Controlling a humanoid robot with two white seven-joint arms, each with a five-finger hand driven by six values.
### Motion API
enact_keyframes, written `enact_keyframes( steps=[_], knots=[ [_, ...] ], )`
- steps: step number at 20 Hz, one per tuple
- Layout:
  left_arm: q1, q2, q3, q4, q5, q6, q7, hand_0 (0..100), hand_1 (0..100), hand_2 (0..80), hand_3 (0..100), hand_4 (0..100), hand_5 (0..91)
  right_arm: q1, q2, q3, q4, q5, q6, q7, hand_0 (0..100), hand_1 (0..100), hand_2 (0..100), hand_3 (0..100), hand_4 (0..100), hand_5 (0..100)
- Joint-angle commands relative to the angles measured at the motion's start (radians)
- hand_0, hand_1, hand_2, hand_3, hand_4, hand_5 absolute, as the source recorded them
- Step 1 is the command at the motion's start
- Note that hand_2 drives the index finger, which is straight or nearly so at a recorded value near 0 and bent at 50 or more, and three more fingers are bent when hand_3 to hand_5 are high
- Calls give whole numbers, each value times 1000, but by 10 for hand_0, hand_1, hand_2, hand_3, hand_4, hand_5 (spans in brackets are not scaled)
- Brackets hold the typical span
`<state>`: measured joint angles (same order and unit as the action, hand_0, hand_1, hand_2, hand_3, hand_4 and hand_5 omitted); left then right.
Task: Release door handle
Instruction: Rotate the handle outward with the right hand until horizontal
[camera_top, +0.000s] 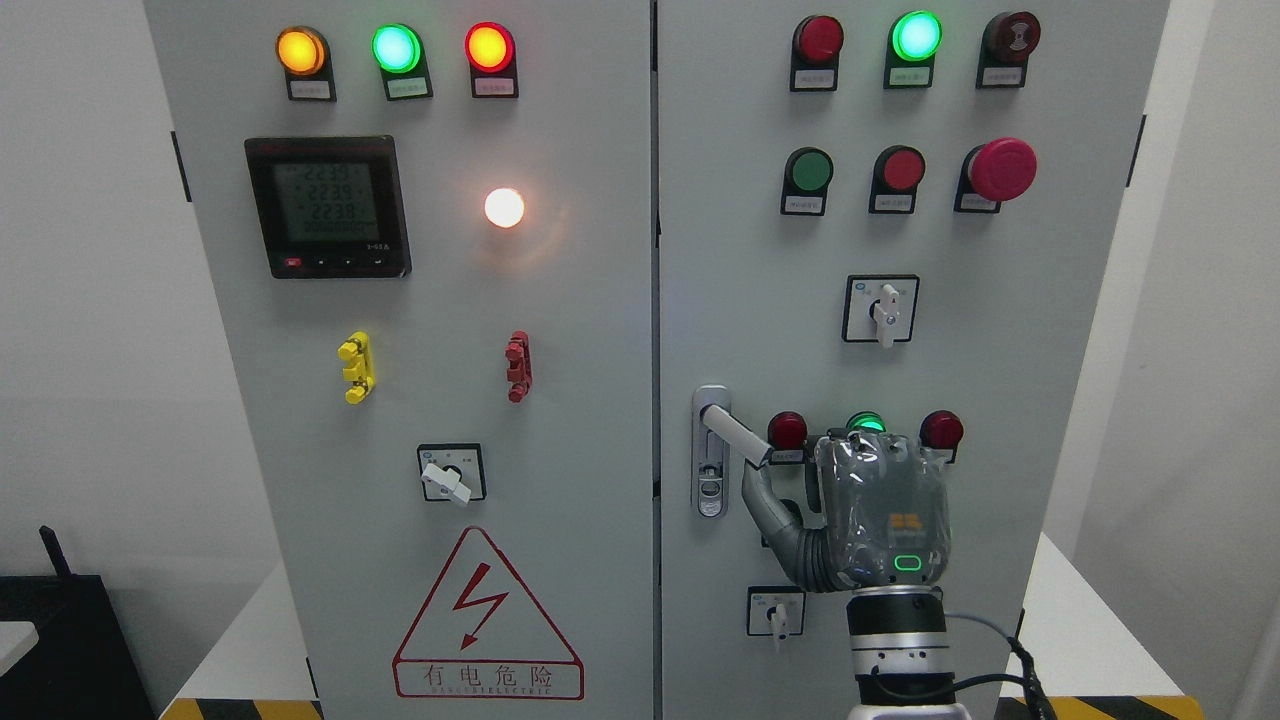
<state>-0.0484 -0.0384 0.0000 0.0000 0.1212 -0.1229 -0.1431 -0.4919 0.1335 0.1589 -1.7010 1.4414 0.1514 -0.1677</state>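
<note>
The right hand (880, 510) stands palm toward the right cabinet door, its thumb reaching up-left to touch the tip of the tilted door handle (733, 433); nothing is clasped, the fingers look relaxed. Draw straight back, without snagging the lever or nearby buttons.

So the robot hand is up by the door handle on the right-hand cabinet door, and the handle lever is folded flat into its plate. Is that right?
Not quite. The head view shows the right robot hand by the door handle on the right-hand cabinet door, but the lever is not folded flat: it is swung out of its plate, angling down to the right, with the thumb tip just beneath its end.
</note>
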Motion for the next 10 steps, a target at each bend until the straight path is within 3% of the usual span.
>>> enact_keyframes(
  steps=[1, 10],
  knots=[
    [-1, 0, 11, 17, 0, 2, 0, 120, 389, 0, 0, 0, 0, -2, 0, -2, -2, -1, -1, 2, 450, 222, 1000, 1000, 933, 941],
    [1, 0, 11, 17, 0, 2, 0, 120, 389, 0, 0, 0, 0, -13, 1, -4, -2, -4, 0, 2, 453, 221, 1000, 1000, 933, 942]
  ],
)
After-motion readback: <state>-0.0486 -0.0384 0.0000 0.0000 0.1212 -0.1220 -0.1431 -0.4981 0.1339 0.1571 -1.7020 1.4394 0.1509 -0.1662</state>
